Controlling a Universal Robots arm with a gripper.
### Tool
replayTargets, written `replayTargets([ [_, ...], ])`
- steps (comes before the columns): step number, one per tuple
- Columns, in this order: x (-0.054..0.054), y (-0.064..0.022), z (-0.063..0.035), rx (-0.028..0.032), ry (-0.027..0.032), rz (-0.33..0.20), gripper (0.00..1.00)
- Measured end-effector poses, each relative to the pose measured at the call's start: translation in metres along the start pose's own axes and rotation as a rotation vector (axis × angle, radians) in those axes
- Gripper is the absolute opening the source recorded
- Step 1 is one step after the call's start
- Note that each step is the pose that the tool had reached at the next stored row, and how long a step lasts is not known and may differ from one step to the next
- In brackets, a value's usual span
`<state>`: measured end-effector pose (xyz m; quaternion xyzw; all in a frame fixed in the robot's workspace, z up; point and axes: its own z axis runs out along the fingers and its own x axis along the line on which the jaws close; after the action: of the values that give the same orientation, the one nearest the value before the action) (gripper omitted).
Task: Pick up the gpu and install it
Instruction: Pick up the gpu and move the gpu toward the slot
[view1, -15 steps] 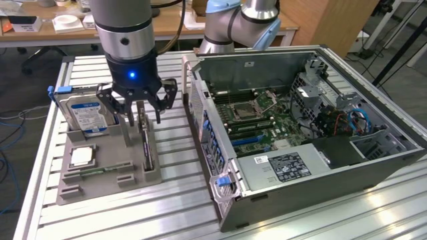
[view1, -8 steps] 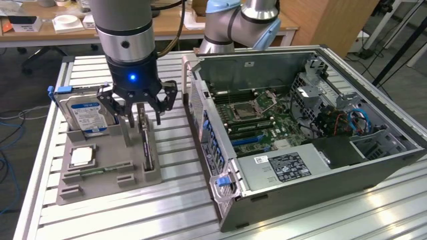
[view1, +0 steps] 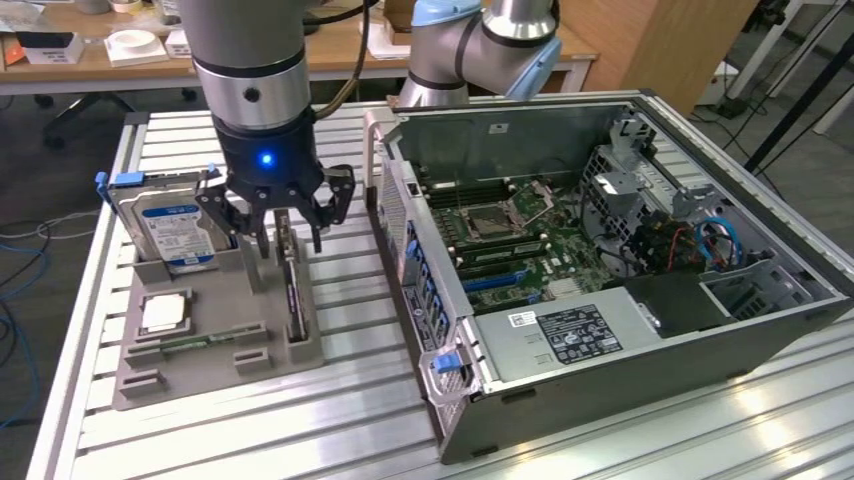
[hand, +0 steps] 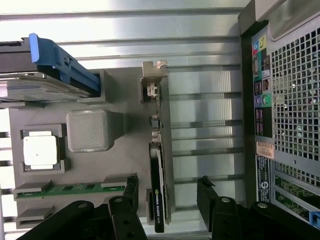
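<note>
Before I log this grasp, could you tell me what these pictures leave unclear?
Exterior view: the tool hides the gpu's bracket end.
Wrist view: the hard drive is cut off by the picture's edge.
Exterior view: the card slots are too small to tell apart.

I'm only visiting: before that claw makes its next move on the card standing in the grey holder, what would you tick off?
1. Claw open: ok, its fingers are spread.
2. Claw lined up with the gpu: ok, the wrist view has a finger on each side of the card.
3. Gpu gripped: not ok, the fingers stand apart from it.
4. Gpu upright in the gray holder: ok.
5. Computer case open: ok, the board is exposed.
6. Slot on the board free: cannot tell.
</note>
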<state>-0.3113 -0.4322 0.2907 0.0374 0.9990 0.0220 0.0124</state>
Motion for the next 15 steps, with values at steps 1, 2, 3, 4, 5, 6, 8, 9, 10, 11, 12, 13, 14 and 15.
replayTargets([
  [1,0.0,-0.0003,0.0005,0.0001,0.0,0.0,0.59],
  [2,0.0001,-0.0005,0.0009,0.0,0.0,0.0,0.59],
  [3,0.0004,-0.0008,0.0015,-0.0001,-0.0002,0.0,0.59],
  [4,0.0008,-0.0012,0.0021,-0.0002,-0.0002,0.0,0.59],
  [5,0.0012,-0.0015,0.0027,-0.0002,-0.0002,0.0,0.59],
  [6,0.0016,-0.0018,0.0032,-0.0002,-0.0002,0.0,0.59],
  [8,0.0026,-0.0023,0.0044,-0.0001,-0.0002,0.0,0.59],
  [9,0.0029,-0.0026,0.005,-0.0001,-0.0002,0.0,0.59],
  [10,0.0038,-0.003,0.0061,-0.0001,-0.0001,0.0,0.59],
  [11,0.0042,-0.0032,0.0066,-0.0001,-0.0001,0.0,0.59],
  [12,0.0047,-0.0033,0.0071,0.0,0.0,0.0,0.59],
  [13,0.0051,-0.0035,0.0075,0.0,0.0,0.0,0.59],
  [14,0.0056,-0.0037,0.008,-0.0001,-0.0001,0.0,0.59],
  [15,0.006,-0.0038,0.0084,-0.0001,-0.0001,0.0,0.59],
])
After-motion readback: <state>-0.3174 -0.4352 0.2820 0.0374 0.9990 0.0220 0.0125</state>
